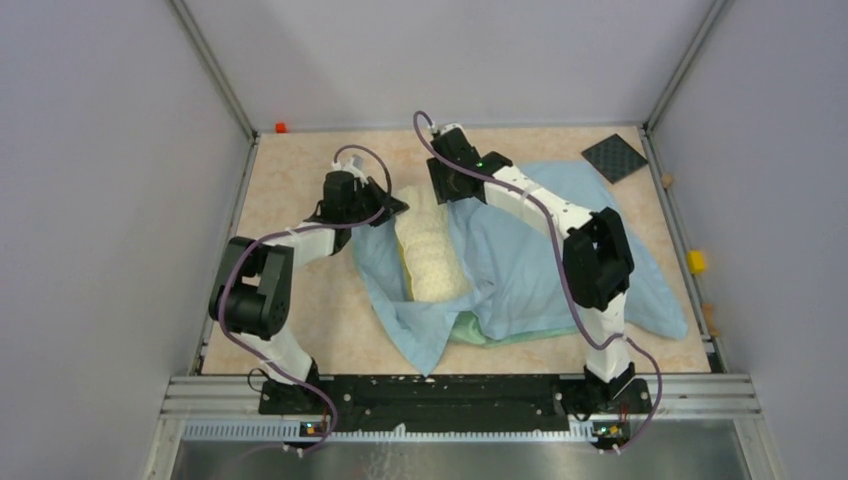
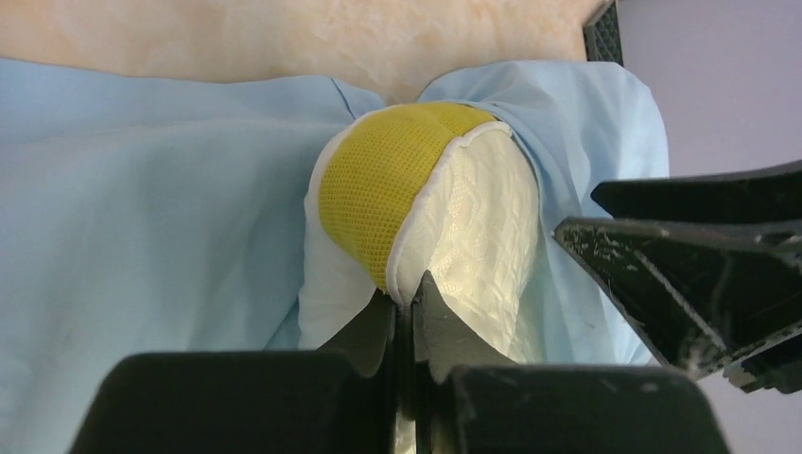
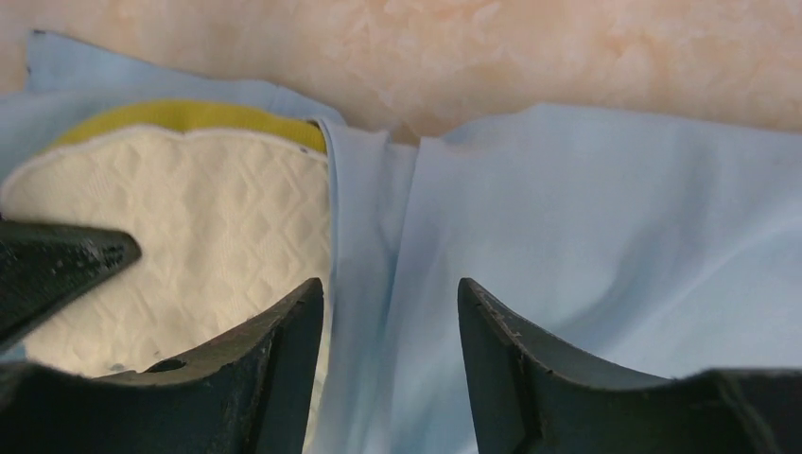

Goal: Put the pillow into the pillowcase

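Note:
The cream-white pillow (image 1: 435, 255) lies in the middle of the table, partly wrapped by the light-blue pillowcase (image 1: 540, 260). A bit of the case's green reverse (image 1: 478, 330) shows at its near edge. My left gripper (image 2: 407, 298) is shut on the pillow (image 2: 473, 236), pinching the white seam beside the yellow band (image 2: 378, 189) at its far end. My right gripper (image 3: 390, 293) hangs open just right of the pillow (image 3: 189, 218), over a fold of the pillowcase (image 3: 586, 218), with only cloth below its jaws. The two grippers are close together at the pillow's far end (image 1: 420, 195).
A black square mat (image 1: 613, 157) lies at the back right corner. A small red object (image 1: 281, 128) sits at the back edge and a yellow one (image 1: 696, 262) on the right rim. Grey walls close in the table on three sides.

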{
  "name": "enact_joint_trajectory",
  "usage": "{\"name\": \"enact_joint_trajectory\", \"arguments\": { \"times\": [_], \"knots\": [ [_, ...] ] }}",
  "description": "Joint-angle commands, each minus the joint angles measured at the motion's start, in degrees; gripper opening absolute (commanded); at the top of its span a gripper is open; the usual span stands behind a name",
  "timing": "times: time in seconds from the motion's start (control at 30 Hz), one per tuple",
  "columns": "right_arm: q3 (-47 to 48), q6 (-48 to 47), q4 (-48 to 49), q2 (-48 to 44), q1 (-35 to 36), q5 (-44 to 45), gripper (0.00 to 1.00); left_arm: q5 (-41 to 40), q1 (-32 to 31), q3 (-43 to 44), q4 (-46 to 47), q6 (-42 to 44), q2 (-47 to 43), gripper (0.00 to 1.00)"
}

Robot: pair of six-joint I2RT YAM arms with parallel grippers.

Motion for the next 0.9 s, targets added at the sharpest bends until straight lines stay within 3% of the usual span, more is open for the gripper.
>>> {"name": "enact_joint_trajectory", "arguments": {
  "times": [0.0, 0.13, 0.37, 0.43, 0.67, 0.8, 0.87],
  "knots": [
    [5.3, -1.2, -1.3, 2.7, 1.1, 3.9, 0.54, 2.9, -2.3, -0.7, 4.9, -0.3, -0.6, 0.00],
    [5.7, -1.2, -1.3, 4.1, 1.9, 5.4, 0.49, 3.4, -3.1, -1.0, 5.2, -0.6, 0.1, 0.00],
    [9.2, -0.9, -5.3, 6.2, 1.9, 9.9, 0.16, 3.3, -3.3, -1.1, 4.3, 0.2, -0.5, 0.00],
    [10.3, -0.9, -6.5, 6.5, 1.9, 10.8, 0.00, 3.4, -3.3, -1.1, 3.8, 0.5, -0.6, 0.00],
    [23.3, 2.7, -11.9, 7.4, 3.2, 4.3, 0.00, 6.0, -5.1, -0.8, 4.2, -0.4, 0.0, 0.00],
    [35.6, 6.8, -14.9, 9.4, 7.0, 0.3, 0.00, 3.0, -12.2, 0.8, 8.8, -5.9, 0.9, 0.00],
    [36.8, 9.9, -15.0, 8.4, 8.6, -0.3, 0.00, 1.4, -12.9, 1.5, 14.3, -12.5, 3.1, 0.00]
  ]
}}
